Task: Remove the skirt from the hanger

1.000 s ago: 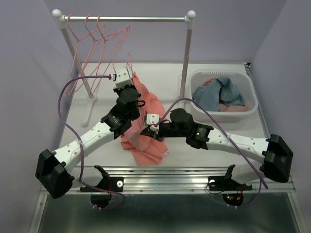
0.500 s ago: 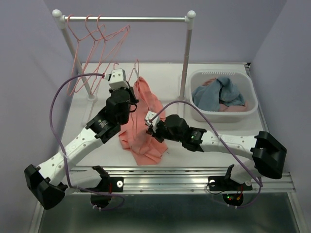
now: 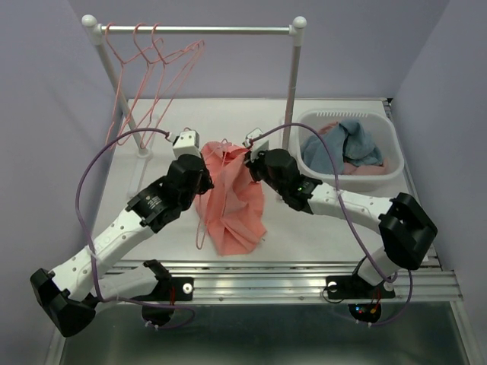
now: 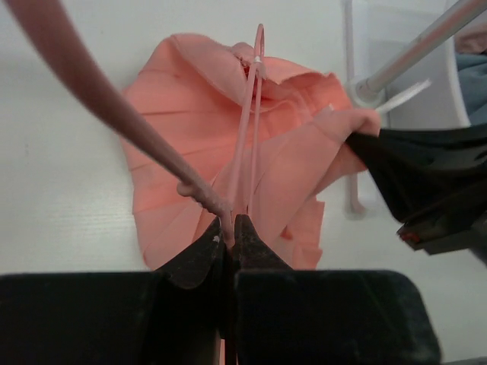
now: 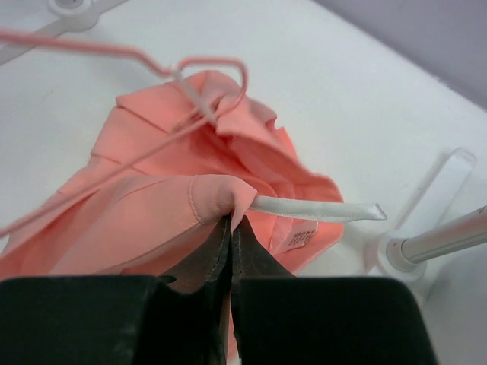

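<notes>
Left claw (image 4: pixel 230 226) pressed tight on hanger (image 4: pixel 99 85) wire. Right claw (image 5: pixel 230 222) pinching skirt (image 5: pixel 152 205) fold, next to white loop (image 5: pixel 319 209).

Best way: hold hanger firm, pull skirt slow and sideways, off wire. Watch loop, it may snag.

Skirt pink, thin, pleated, all crumpled. It lies on table (image 3: pixel 327 228) between both arms, hanger wire on top.

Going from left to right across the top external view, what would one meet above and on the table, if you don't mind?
Spare hangers → left tool, shut on the hanger → skirt → right tool, pinching the skirt → rack's right post → laundry basket.
</notes>
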Motion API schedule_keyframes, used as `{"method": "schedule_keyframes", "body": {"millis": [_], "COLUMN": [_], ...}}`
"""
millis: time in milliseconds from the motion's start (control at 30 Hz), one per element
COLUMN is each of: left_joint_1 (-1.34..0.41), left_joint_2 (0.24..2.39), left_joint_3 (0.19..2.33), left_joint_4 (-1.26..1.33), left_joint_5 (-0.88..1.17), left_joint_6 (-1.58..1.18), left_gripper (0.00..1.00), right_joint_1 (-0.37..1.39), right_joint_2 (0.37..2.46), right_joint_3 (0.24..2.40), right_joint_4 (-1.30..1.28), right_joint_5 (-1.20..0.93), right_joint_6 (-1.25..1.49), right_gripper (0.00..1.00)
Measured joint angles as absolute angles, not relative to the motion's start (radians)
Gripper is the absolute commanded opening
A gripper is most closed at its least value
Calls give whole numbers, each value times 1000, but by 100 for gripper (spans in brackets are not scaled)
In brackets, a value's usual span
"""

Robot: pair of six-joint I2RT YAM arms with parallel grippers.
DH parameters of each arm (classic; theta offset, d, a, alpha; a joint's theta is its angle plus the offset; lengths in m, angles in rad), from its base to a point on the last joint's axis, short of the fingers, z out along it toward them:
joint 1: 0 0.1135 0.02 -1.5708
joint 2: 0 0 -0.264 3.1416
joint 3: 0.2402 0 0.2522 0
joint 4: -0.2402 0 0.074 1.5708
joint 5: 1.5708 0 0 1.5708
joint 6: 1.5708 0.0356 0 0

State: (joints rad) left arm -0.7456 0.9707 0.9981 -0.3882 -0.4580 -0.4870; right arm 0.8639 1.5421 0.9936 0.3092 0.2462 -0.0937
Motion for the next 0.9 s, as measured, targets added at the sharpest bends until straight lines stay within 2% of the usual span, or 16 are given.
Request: {"method": "schedule_keyframes", "body": {"millis": [200,400,433,467,533,567,700,900], "left_joint_1": [-758,-765,-765,-765,-765,-765,-765,-765], "left_joint_2": [939,803,795,773,749,739,729,737], "left_joint_3": [990,990,990,990,990,990,991,999], "left_joint_4": [-511,-562,-565,-571,-573,-571,-564,-565], "left_joint_5": [-431,-422,-429,-438,-444,-443,-440,-429], "left_joint_6": [-525,-543,-545,-551,-552,-551,-546,-533], "left_gripper": [0,0,0,0,0,0,0,0], "right_joint_1": [849,823,820,818,817,818,818,818], "right_joint_2": [1619,1642,1638,1626,1597,1561,1451,1306], "right_joint_3": [1093,1084,1077,1051,1009,972,922,931], "right_joint_4": [324,315,315,317,307,284,212,188], "right_joint_5": [297,245,228,183,112,50,-82,-75], "right_joint_6": [-123,-133,-130,-122,-113,-120,-123,-149], "right_gripper": [1,1,8,41,71,99,100,100]}}
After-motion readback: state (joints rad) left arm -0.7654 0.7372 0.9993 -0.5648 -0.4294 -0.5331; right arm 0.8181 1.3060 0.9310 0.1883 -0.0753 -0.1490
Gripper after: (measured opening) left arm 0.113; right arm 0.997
